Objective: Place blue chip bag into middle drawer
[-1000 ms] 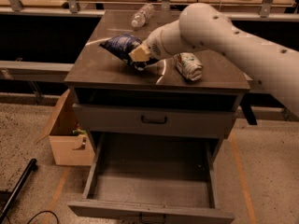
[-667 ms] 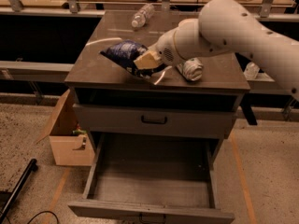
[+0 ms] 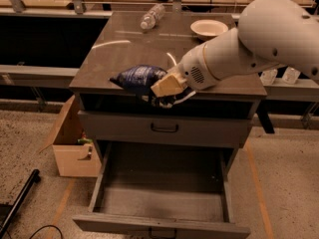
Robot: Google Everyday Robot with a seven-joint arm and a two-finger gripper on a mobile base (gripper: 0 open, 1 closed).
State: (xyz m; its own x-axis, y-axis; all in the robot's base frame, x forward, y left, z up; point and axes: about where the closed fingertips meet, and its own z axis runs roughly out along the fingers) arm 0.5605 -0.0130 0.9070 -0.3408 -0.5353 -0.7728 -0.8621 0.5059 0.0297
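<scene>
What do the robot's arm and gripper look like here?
The arm is smooth, rounded and off-white, with a perforated round grille near the wrist and a thin white cable looping beside it. The gripper, at the cabinet's front edge against the blue chip bag, has a pale tan blocky body.

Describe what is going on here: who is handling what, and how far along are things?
A white robot arm is carrying the blue chip bag. Its gripper is shut on the bag at the front edge of the cabinet top, above the drawers. The middle drawer is pulled open below, and the bag is not in it yet. The upper drawer is closed. A bowl and a water bottle sit farther back.
</scene>
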